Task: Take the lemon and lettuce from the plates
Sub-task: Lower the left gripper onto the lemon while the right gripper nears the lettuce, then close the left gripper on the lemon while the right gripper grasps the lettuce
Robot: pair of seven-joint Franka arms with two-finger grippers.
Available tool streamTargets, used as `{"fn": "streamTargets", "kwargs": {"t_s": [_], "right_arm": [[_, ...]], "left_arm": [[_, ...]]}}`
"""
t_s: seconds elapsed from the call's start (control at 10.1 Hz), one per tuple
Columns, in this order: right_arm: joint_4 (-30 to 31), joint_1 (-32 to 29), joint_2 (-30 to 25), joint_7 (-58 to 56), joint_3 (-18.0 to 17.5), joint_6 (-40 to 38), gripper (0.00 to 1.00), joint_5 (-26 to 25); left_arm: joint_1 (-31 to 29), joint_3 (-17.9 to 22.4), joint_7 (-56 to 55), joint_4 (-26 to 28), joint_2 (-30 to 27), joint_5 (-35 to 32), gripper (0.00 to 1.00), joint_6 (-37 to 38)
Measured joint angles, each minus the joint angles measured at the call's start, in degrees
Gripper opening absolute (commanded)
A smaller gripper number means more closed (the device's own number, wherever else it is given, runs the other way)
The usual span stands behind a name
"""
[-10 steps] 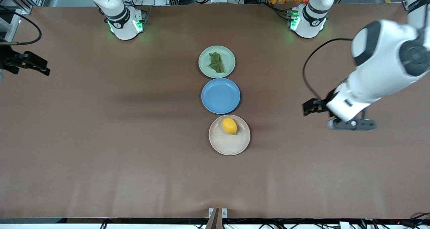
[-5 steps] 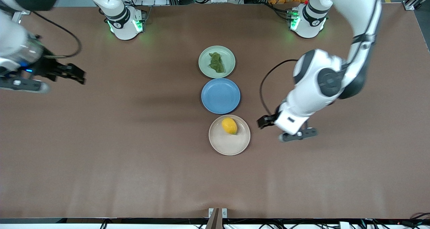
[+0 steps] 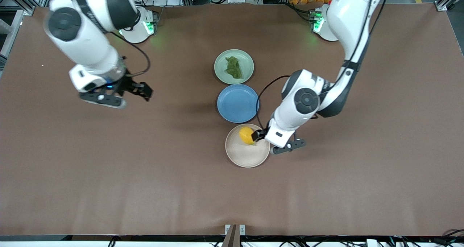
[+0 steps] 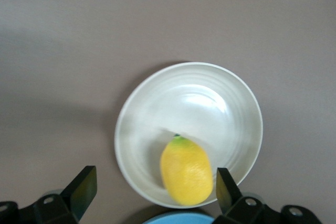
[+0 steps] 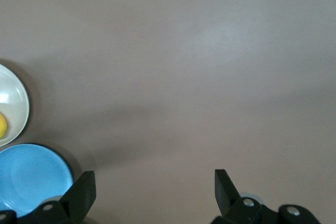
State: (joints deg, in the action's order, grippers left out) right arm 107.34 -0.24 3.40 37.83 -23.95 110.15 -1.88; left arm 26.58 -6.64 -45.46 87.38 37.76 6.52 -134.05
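Plates are lying in a row across the middle of the brown counter, and we are seeing three of them: a mint green plate nearest the robots' bases, a blue plate touching it on the side toward the front camera, and a beige plate nearest that camera. The lettuce is lying on the mint green plate, a dark crumpled leaf with nothing touching it. The lemon is sitting in the beige plate, close to the rim that faces the blue plate.

We are finding the left gripper hanging over the beige plate's edge, right beside the lemon. Its fingers are standing spread wide in the left wrist view, with the lemon lying between them and apart from both, so it is released and grasping nothing.

The right gripper is hovering over bare counter toward the right arm's end, well apart from the plates. Its fingers are also spread wide and released, with only counter between them; the blue plate is showing at the edge of that wrist view.
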Motion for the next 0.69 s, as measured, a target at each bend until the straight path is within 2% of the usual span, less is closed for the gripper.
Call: {"fn": "streamTargets", "kwargs": {"t_s": [0.3,0.49,0.69], "right_arm": [[2.46,2.01,4.08,8.74,-4.7,7.73,1.0,0.01],[5.72,5.49,6.38,14.29,-7.11,14.38,1.0,-0.04],[6.96,9.75,9.93,20.13,-8.72,16.81,1.0,-2.7]], "left_arm": [[2.23,0.14,-3.82,-0.01,3.57,-0.2,1.0,-6.49],[3.0,0.19,-4.5,-0.03,5.47,-1.39,1.0,-7.71],[3.64,0.22,-5.24,-0.03,6.48,-1.78,1.0,-7.8]]}}
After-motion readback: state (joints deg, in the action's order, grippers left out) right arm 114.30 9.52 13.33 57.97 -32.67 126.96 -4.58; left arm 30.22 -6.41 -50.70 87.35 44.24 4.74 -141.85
